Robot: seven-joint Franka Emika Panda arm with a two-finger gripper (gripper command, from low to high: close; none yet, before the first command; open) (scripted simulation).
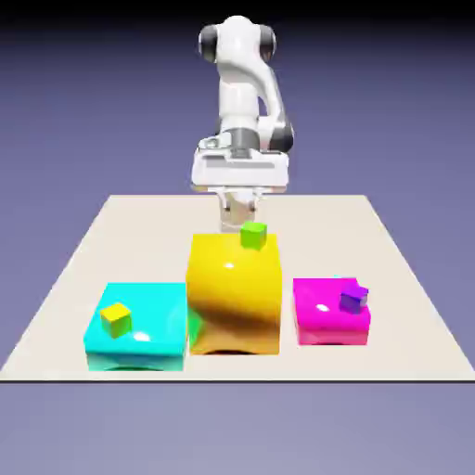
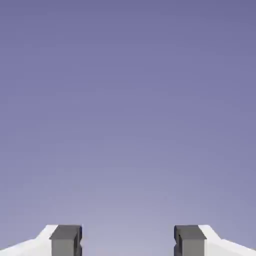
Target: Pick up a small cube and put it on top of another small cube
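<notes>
Small cubes in view; gripper (image 2: 128, 241) open, empty, behind the yellow block (image 1: 234, 295).

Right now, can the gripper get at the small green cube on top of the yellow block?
Probably yes: the open gripper hangs behind the small green cube, which sits uncovered on the yellow block. Nothing seems to stand between them, but the hand view shows only backdrop.

Cyan block (image 1: 148, 325); yellow block (image 1: 234, 292); magenta block (image 1: 325, 315)
</notes>
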